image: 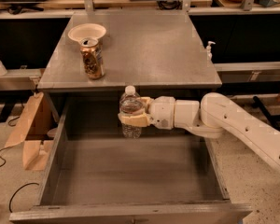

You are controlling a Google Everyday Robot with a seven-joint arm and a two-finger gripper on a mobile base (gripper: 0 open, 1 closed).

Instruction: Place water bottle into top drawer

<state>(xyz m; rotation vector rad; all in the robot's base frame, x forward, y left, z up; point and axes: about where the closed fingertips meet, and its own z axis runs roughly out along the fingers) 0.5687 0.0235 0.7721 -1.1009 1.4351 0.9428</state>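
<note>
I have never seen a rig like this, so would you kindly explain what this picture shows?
This is one camera view, looking down at a grey metal cabinet from its front. The white jointed robot arm reaches in from the right. Its two-finger gripper is shut around a clear ribbed plastic water bottle, holding it upright over the rear of the wide, open grey metal top drawer. On the flat grey cabinet top stand a brown-gold drink can and, behind it, a shallow white bowl. A small white pump dispenser shows just past the right edge.
</note>
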